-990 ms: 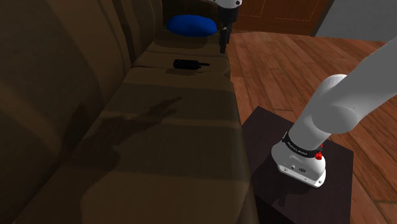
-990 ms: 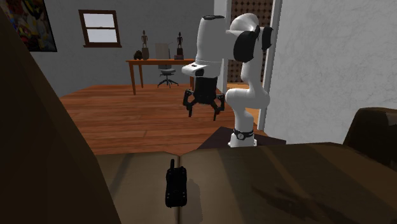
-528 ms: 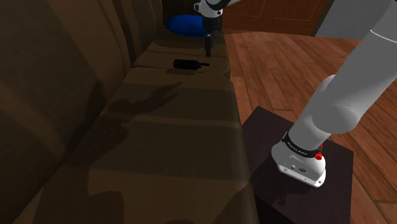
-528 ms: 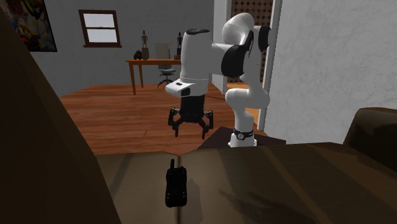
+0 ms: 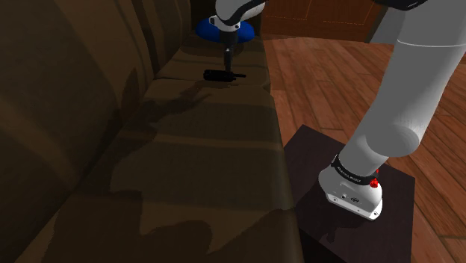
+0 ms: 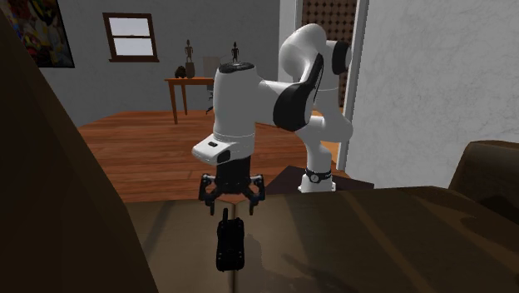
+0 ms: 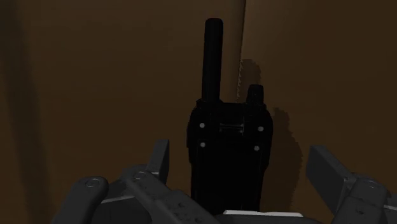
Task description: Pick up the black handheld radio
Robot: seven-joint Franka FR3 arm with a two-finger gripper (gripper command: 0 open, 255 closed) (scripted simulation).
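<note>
**Claw [image 5: 228, 63] now over the radio [image 5: 222, 75]**

Shoulder view: your claw has swung in from the sofa's front edge and dropped to just above the radio lying on the seat [image 5: 209, 149].

Second exterior view: the claw [image 6: 231, 205] hangs near the radio's [image 6: 229, 245] antenna end, apart.

Wrist view: the fingers [image 7: 159, 159] stand spread, with the radio [image 7: 227, 146] between them and untouched. You look ready to descend.

Item: handheld radio [image 7: 227, 156], all black, with a slab body, a long thin antenna and a short knob at its top end.
Pose: lying flat on a broad side.
Location: brown sofa seat [image 5: 202, 142], alongside a cushion seam, antenna toward the seat's front edge.
</note>
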